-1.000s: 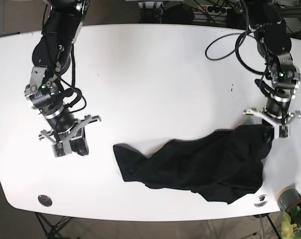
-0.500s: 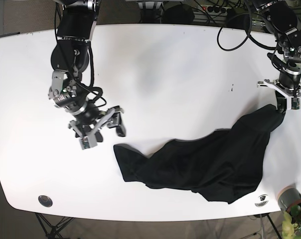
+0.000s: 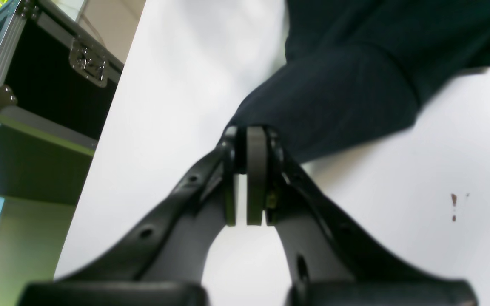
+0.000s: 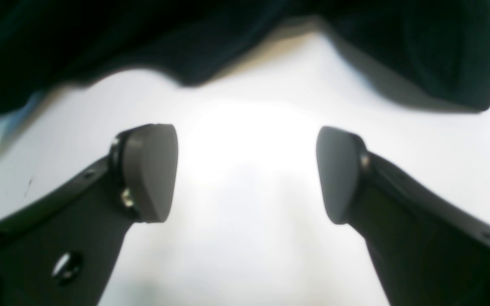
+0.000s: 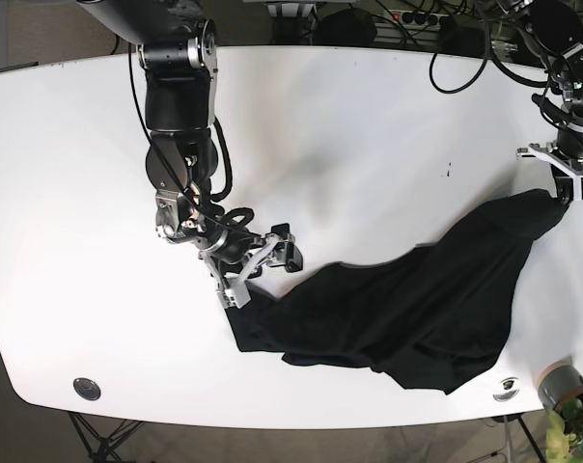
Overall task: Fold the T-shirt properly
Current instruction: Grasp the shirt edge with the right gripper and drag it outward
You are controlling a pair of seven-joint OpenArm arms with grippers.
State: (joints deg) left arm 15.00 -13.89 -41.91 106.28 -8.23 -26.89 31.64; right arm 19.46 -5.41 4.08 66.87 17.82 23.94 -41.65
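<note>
I have the right gripper [image 5: 257,262] low over the white table [image 5: 369,125] at about 8 o'clock of centre in the base view, jaws wide apart and holding nothing, its pads hovering just beside the near-left end of the T-shirt [image 5: 407,309]; the right wrist view shows dark cloth across the top of frame and bare table between the pads, so I judge it is lining up for a pinch not yet made. The shirt itself lies crumpled across the lower middle and right of the table, its long axis running from roughly 8 o'clock up to 2 o'clock, the narrow upper end pointing toward 2 o'clock. There my left gripper [image 3: 249,170] is clamped on that tip of fabric, jaws pressed together with the cloth drawn taut out of them, close to the table's right edge. I read this as the spreading step, before any fold: the garment is stretched by one end only. Next I would need the right jaws to drop onto the near hem, close on a single layer, then pull away toward 8 o'clock to flatten it
</note>
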